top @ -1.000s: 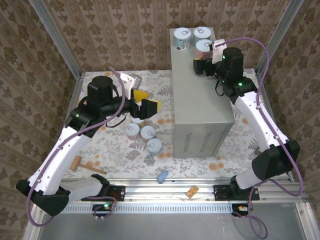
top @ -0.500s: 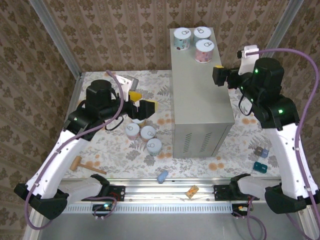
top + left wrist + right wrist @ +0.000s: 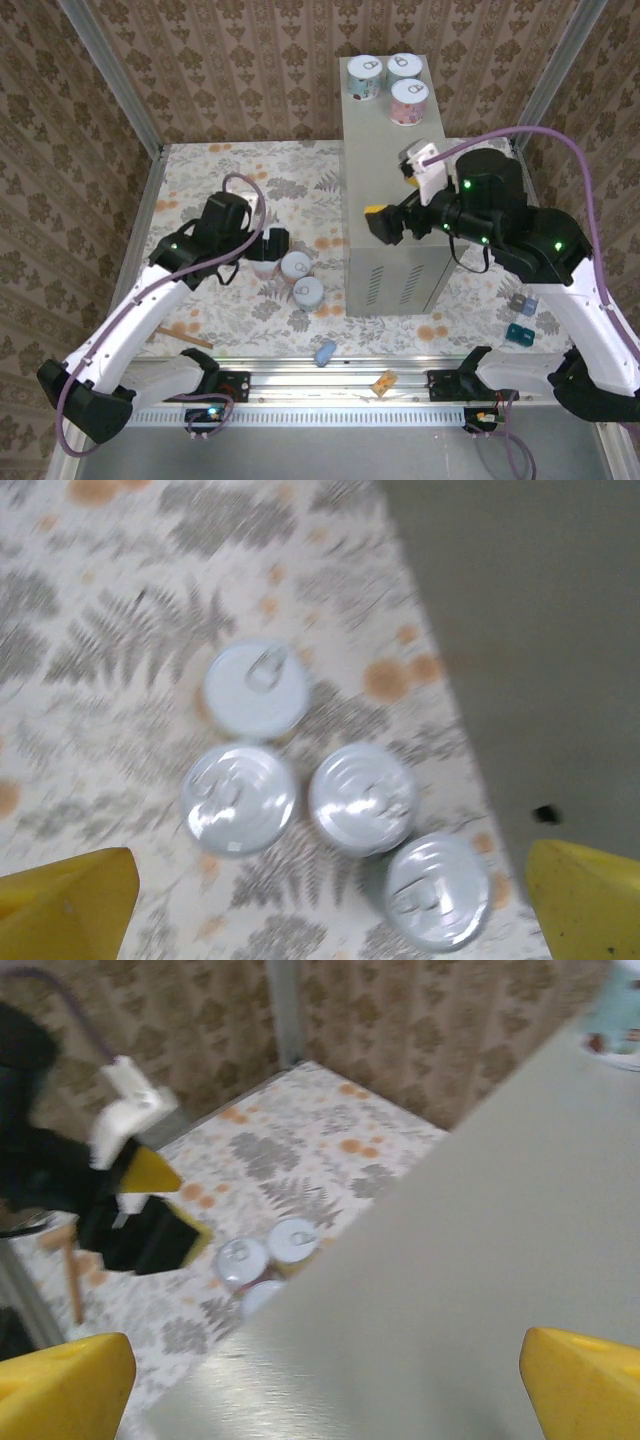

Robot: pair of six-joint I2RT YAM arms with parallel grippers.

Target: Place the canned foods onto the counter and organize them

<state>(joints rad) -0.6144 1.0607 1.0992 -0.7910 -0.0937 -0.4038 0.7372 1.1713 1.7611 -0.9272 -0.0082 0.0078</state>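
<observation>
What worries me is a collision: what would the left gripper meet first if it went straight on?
Probably the cluster of four small silver-lidded tins on the floral-patterned floor, directly below the open left gripper; which tin comes first is unclear, since depth is hard to judge.

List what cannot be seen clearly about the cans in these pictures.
- Top view: the left gripper covers some floor cans, so their count is unclear.
- Left wrist view: these cans are blurred and seen from above, so the labels are hidden.
- Right wrist view: one can on the counter is cut by the top-right edge.
</observation>
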